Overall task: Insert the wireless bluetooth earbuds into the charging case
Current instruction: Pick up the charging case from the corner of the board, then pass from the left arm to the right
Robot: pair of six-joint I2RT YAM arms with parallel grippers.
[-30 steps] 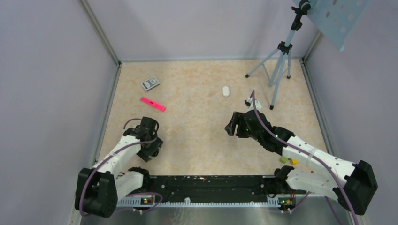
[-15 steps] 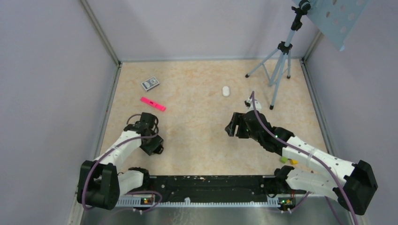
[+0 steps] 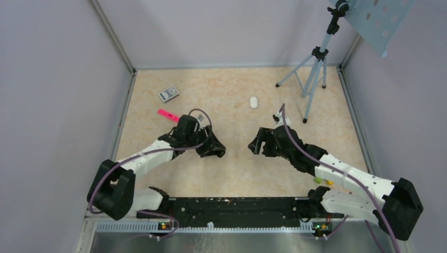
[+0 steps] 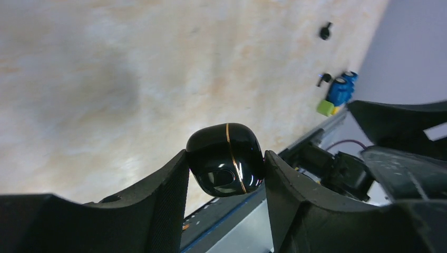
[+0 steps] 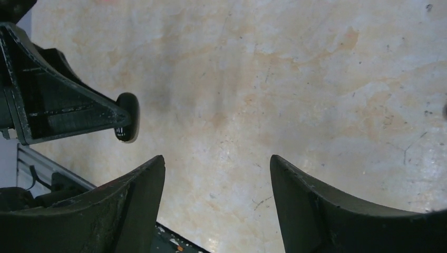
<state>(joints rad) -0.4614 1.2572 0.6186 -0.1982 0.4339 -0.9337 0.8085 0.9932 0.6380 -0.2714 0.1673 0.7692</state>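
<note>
charging case (image 4: 225, 158), glossy black, sits pinched in the left gripper (image 3: 216, 151) above mid-table, just left of the empty, wide-open right gripper (image 5: 216, 168); best keep it level, seam exposed, so its lid can likely be opened.

Glossy black charging case (image 4: 225, 158) with thin gold seam line, beige desk (image 3: 226, 89) with mottled marble pattern, hot-pink bar (image 3: 169, 115), white oval object (image 3: 253, 103), blue and lime-green blocks (image 4: 335, 96), grey tripod (image 3: 311, 74)
</note>
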